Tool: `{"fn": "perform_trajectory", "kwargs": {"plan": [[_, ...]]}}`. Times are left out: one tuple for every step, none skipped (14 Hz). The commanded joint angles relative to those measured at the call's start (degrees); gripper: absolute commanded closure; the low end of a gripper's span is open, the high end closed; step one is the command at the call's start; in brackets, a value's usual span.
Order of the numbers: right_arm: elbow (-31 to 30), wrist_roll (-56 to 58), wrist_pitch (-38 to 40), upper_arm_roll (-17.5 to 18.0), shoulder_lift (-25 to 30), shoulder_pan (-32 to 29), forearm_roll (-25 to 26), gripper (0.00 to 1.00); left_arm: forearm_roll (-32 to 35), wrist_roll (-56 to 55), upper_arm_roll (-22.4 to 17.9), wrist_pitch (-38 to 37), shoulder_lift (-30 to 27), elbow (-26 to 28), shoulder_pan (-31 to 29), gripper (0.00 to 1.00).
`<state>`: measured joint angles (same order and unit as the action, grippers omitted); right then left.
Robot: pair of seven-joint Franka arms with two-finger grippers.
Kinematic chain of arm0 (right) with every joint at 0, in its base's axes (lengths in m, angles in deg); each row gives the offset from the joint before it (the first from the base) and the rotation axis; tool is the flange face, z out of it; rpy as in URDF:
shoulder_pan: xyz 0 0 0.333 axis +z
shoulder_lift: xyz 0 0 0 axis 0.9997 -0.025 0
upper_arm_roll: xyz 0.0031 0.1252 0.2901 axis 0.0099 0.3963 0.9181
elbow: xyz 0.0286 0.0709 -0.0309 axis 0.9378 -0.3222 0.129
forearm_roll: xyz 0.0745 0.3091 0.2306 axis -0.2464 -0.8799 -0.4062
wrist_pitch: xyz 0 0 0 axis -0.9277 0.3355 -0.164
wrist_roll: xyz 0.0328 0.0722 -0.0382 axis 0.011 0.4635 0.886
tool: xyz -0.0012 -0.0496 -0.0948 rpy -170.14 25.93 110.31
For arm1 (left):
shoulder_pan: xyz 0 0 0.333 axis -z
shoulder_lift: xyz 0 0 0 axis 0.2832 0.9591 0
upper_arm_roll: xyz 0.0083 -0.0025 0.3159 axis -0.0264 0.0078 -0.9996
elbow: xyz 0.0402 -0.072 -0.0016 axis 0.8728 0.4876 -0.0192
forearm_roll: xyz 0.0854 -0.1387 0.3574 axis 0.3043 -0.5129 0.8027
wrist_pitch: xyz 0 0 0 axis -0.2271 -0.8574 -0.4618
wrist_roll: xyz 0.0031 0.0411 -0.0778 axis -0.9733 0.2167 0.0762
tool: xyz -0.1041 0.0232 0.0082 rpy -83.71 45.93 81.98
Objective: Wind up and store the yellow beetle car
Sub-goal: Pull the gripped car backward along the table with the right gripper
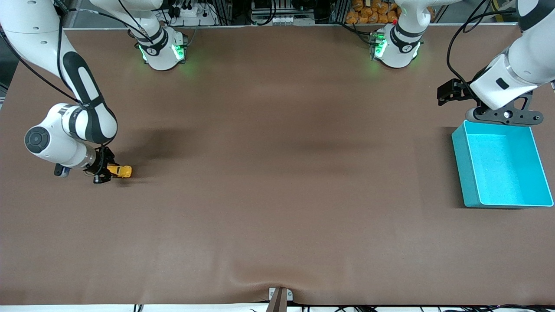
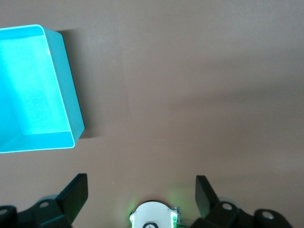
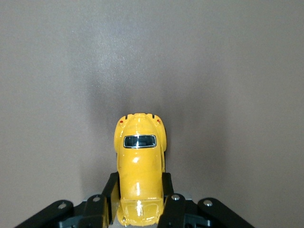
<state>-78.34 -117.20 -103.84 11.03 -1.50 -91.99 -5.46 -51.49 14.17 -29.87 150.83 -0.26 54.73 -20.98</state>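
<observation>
Noted the yellow beetle car (image 1: 120, 171) low on the brown table (image 1: 277, 182) near the edge at the right arm's end, pinched across its sides by the right gripper (image 3: 140, 190), fingers (image 3: 110, 192) pressed to either flank, long axis running straight out from the fingers and pointing along the table toward the left arm's end. Logged the turquoise bin (image 1: 462, 169) well apart, by the opposite edge, apparently empty. Found the left gripper (image 2: 141, 192) waiting above the table beside the bin's farther rim, fingers spread, holding nothing.
</observation>
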Motion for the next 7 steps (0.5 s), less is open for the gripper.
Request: {"fn": "perform_trajectory", "kwargs": {"plan": [[0.83,2.64,-3.51,0.3,-5.47,-1.85,0.6,0.76,1.53,-0.68,0.44,-0.13,0.09,-0.2,-0.21,0.0],[1.0,2.65,-3.43,0.3,-5.47,-2.02,0.86,0.76,1.53,-0.68,0.44,-0.04,0.09,-0.2,-0.3,0.0],[1.09,2.65,-3.43,0.3,-5.47,-2.2,0.95,0.76,1.53,-0.68,0.44,-0.04,0.09,-0.2,-0.3,0.0],[1.09,2.73,-3.43,0.22,-5.47,-2.2,0.95,0.76,1.53,-0.68,0.44,-0.04,0.09,-0.2,-0.3,0.0],[1.27,2.73,-3.43,0.22,-5.55,-2.46,1.04,0.76,1.53,-0.68,0.44,-0.04,0.09,-0.2,-0.3,0.0],[1.53,2.73,-3.43,0.22,-5.64,-2.81,1.56,0.76,1.53,-0.68,0.44,-0.04,0.09,-0.2,-0.21,0.0],[1.62,2.73,-3.43,0.22,-5.9,-2.99,2.09,0.76,1.53,-0.68,0.44,-0.13,0.09,-0.2,-0.3,0.0]]}}
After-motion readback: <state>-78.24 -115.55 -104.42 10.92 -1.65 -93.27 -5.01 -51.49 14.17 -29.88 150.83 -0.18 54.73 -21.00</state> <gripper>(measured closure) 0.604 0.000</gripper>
